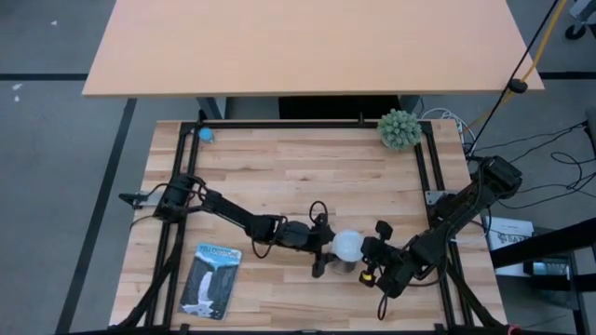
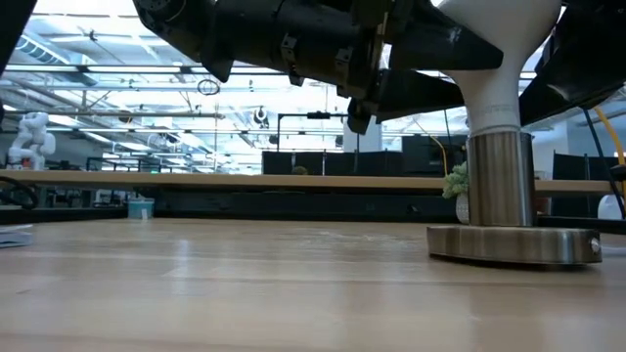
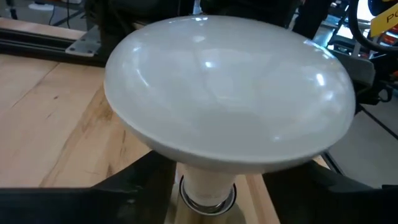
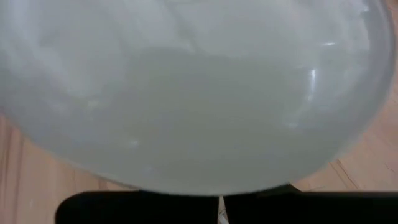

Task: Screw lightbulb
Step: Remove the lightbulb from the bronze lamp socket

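Two grippers, left (image 1: 321, 244) and right (image 1: 374, 249), flanking white frosted lightbulb (image 1: 347, 245), upright in metal socket base (image 2: 514, 244) on wooden tabletop (image 1: 298, 177). Finger state: left partly open, right shut. Likely light, slippery, fragile; best held gently around globe.

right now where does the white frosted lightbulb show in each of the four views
High view: the white frosted lightbulb is low centre, between both grippers.
Low view: upper right, its neck entering the metal socket.
Left wrist view: fills the middle.
Right wrist view: fills nearly the whole frame.
Shared landmark: the wooden tabletop.
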